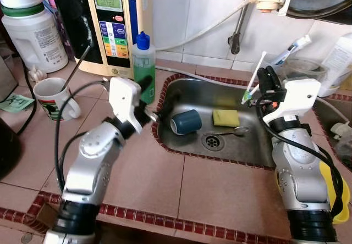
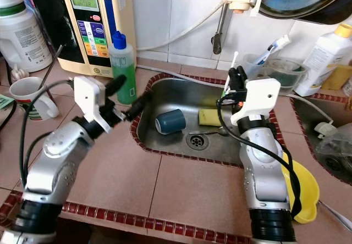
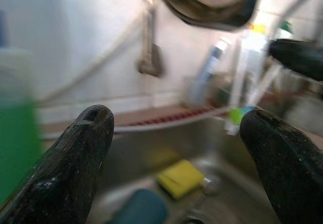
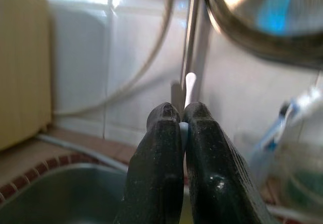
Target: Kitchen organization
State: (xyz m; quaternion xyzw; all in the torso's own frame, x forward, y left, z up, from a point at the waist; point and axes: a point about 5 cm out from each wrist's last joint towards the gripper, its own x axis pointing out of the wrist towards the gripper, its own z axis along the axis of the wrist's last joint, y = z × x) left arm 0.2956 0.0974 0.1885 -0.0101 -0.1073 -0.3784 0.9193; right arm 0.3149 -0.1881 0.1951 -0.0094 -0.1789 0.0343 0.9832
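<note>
Around the sink (image 1: 181, 93): everything below is placed relative to it.
Sink: steel basin set in a pink tiled counter (image 1: 165, 183) with a dark red border.
Water unit (image 1: 115, 24): cream box with a button panel, upright on the counter behind the sink's left corner.
My left gripper (image 1: 147, 98): at the sink's left rim, fingers spread wide, nothing between them, pointing across the basin.
My right gripper (image 2: 235, 84): above the sink's right rim, fingers pressed together on a thin white stick.
Soap bottle (image 1: 143, 65): green liquid, blue cap, upright just beside the sink's back left corner.
Mug (image 1: 52, 98): white, on the counter well to the left of the sink, a stick standing in it.
Cup (image 1: 185, 121): dark blue, lying on its side in the basin, left of the drain (image 1: 212, 142).
Sponge (image 1: 225, 117): yellow, flat on the basin floor behind the drain.
White sticks: two, thin, joined at a green piece, tilted, held over the sink's right side.
Spoon (image 1: 234, 131): metal, on the basin floor just right of the drain.
</note>
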